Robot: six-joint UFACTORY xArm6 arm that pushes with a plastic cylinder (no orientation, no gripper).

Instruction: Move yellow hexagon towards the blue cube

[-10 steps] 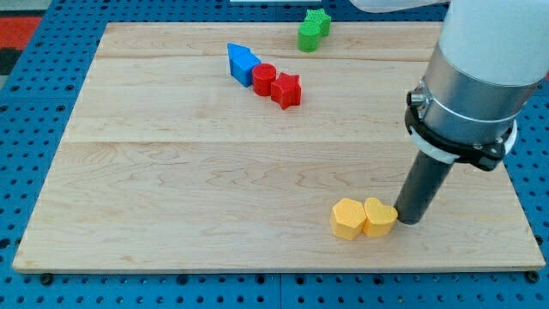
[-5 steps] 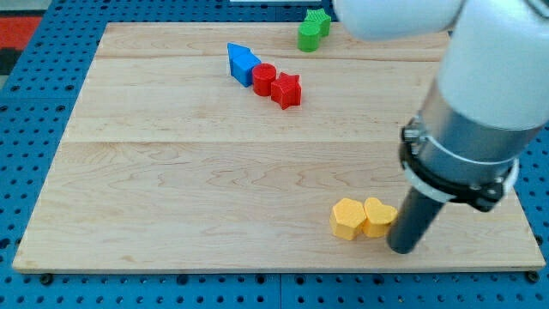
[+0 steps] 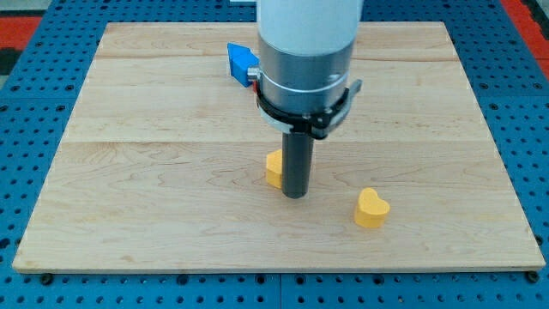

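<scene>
The yellow hexagon [image 3: 274,168] lies near the board's middle, mostly hidden behind my rod. My tip [image 3: 295,195] rests on the board touching the hexagon's right side. The blue cube [image 3: 240,61] sits toward the view's top, left of my arm's body, partly hidden by it. A yellow heart [image 3: 371,208] lies apart to the lower right of my tip.
The wooden board [image 3: 129,172] lies on a blue pegboard table. My arm's wide grey body [image 3: 304,60] covers the top middle of the board and hides whatever lies behind it there.
My tip swept from the lower right to the board's middle, pushing the yellow hexagon up and left, away from the yellow heart. The arm now hides the red and green blocks.
</scene>
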